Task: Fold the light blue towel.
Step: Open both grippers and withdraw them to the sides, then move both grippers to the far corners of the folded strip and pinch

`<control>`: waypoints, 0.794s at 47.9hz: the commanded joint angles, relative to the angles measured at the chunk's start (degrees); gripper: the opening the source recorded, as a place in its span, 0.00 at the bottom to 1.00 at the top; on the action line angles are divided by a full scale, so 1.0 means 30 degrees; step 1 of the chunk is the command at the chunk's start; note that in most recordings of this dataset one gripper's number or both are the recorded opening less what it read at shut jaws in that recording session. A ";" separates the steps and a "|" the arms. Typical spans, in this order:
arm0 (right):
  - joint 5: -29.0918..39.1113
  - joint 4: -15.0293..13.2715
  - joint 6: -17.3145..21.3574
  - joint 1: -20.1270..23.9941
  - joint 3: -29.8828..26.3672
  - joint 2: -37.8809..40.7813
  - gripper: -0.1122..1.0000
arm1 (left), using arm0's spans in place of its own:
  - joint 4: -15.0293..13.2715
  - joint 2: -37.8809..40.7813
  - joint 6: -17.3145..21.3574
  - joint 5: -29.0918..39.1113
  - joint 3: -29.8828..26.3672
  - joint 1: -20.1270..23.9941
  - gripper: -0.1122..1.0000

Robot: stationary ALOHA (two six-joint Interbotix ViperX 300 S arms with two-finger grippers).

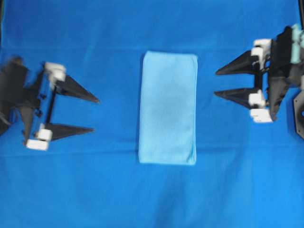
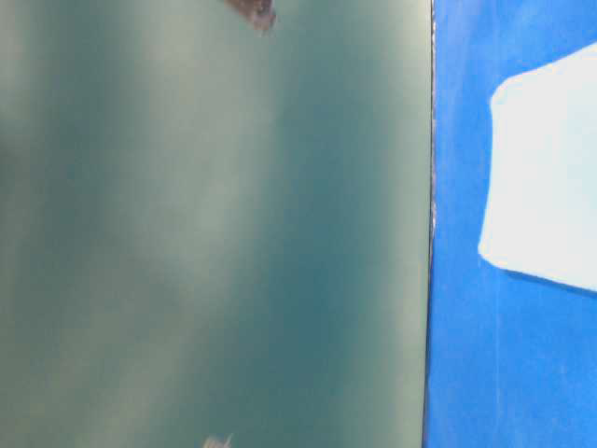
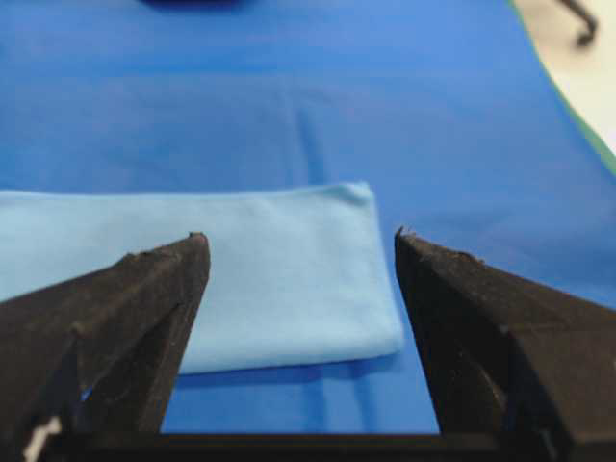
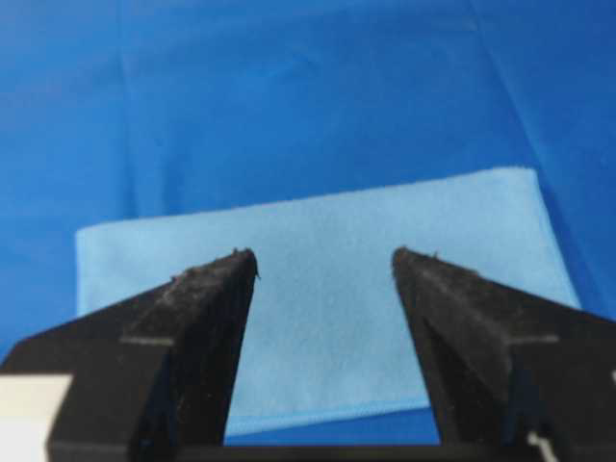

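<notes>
Overhead exterior view is showing the left hand [image 1: 95, 115] at the left side, with its two dark fingers standing wide apart and holding nothing. It is staying apart from the light blue towel [image 1: 168, 108], with open blue covering [image 1: 114, 190] between them.

In the middle, the towel is lying flat on the deep blue covering as a tall rectangle, already looking folded one time, because the left wrist view is showing a doubled, rounded edge. I am judging that it is light, soft and limp, so it is bending and sagging when lifted, and one layer may be slipping away from the other. The best places to take hold are probably the two corners of one short end, pinching both layers together.

At the right side, the right hand [image 1: 216, 83] is also spread wide and empty, well apart from the towel.

Around the towel the covering is lying smooth on every side, so both hands are having open room for coming in low and for carrying one end over the other.
</notes>
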 commanded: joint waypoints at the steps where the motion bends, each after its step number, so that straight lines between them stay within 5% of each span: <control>1: -0.0996 0.0059 0.0059 0.0000 0.0645 -0.0615 0.66 | 0.0059 -0.1025 0.0029 -0.0762 0.0762 0.0293 0.77; 10: -0.2520 0.0176 0.0088 -0.0234 0.1377 -0.0645 0.66 | 0.0029 -0.1992 0.0000 -0.2695 0.2432 0.0703 0.77; 29: -0.2549 0.0205 0.0088 -0.0820 0.1230 -0.0527 0.66 | 0.0000 -0.1436 -0.0059 -0.3047 0.2285 0.0820 0.77; 38: -0.2227 0.0293 0.0088 -0.2783 0.0498 0.1377 0.66 | 0.0000 0.1348 -0.0059 -0.3516 0.1260 0.2695 0.77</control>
